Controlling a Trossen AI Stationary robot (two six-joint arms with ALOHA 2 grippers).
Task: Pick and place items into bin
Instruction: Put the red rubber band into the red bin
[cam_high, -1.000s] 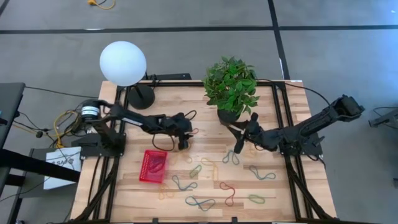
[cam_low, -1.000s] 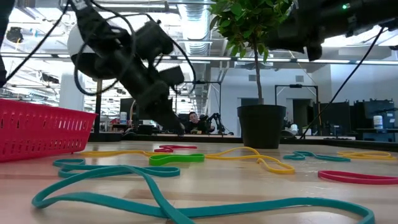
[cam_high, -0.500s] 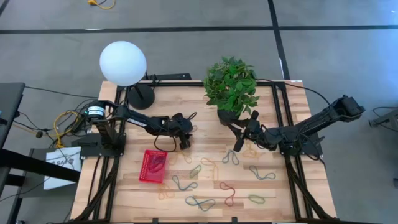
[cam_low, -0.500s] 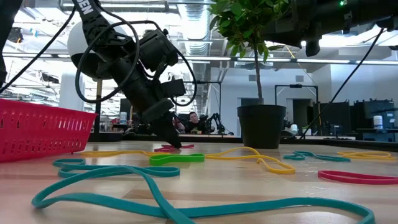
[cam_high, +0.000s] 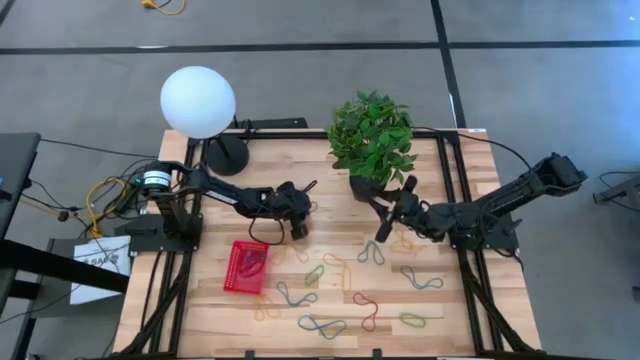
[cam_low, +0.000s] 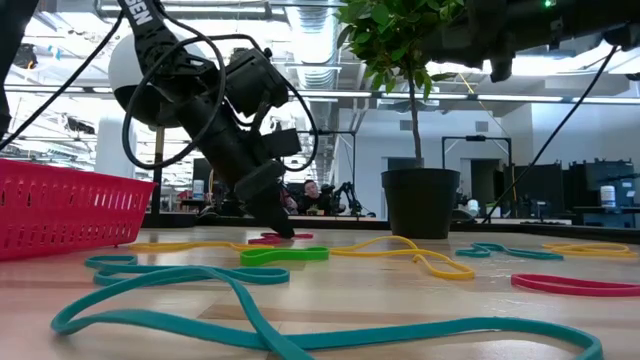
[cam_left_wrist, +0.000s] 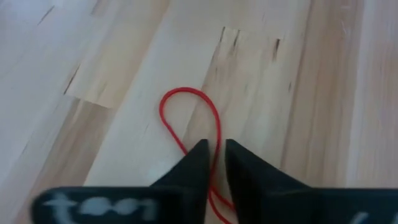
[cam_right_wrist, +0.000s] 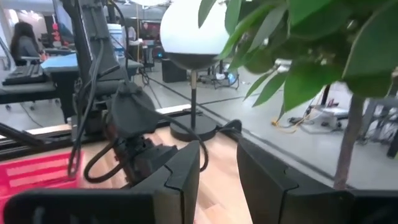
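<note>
Red rubber band on the bare wood beyond the red basket, left gripper pinched on its strand (right gripper waits open, raised by the plant): grasp step, next lift and carry to basket.

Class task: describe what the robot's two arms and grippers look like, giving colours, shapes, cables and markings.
Both arms are dark, jointed and slender. The left gripper ends in two black wedge-shaped fingers; black cables loop around its wrist, and white lettering marks that arm. The right gripper has two broader dark fingers.
</note>
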